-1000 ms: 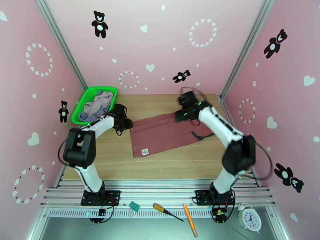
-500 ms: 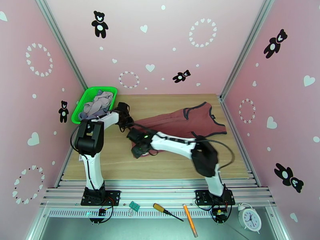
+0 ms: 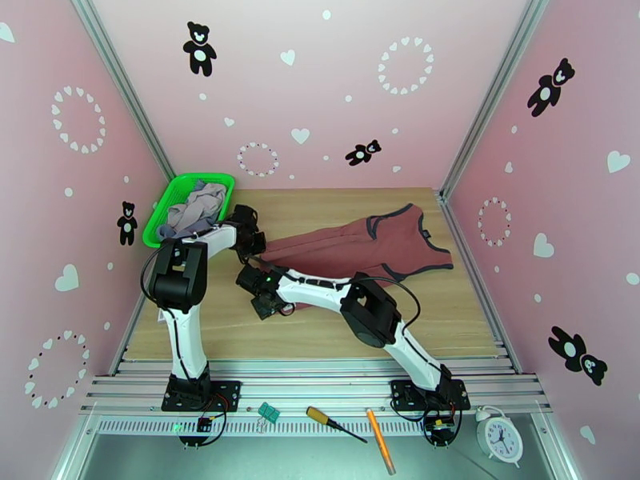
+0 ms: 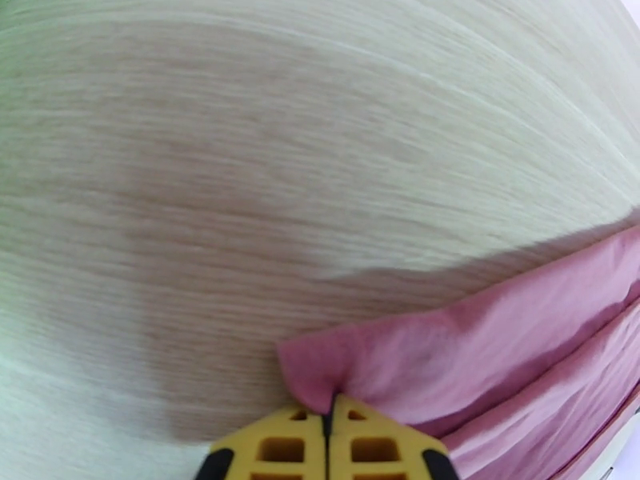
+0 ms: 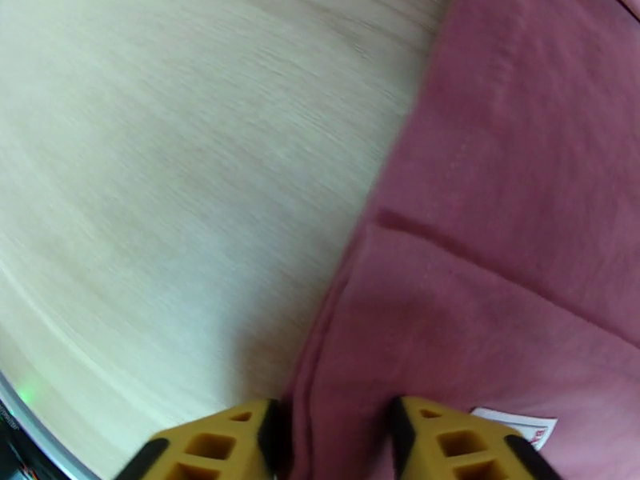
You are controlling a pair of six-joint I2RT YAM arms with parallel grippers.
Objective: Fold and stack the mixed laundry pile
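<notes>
On the table (image 3: 448,314), the unfolded rust-red top (image 3: 360,246) was pinched by the left gripper (image 4: 330,400), straddled by the right gripper's (image 5: 332,416) parted jaws.

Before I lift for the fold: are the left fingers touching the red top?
Touching. The left wrist view shows the left fingers shut on a corner of the red top, cloth pinched between them.

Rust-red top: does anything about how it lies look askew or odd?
Yes. The rust-red top lies skewed across the table, rumpled into long folds, and at its left end the left pincer pinches one corner. The right pincer straddles the left edge beside the white label, jaws apart.
</notes>
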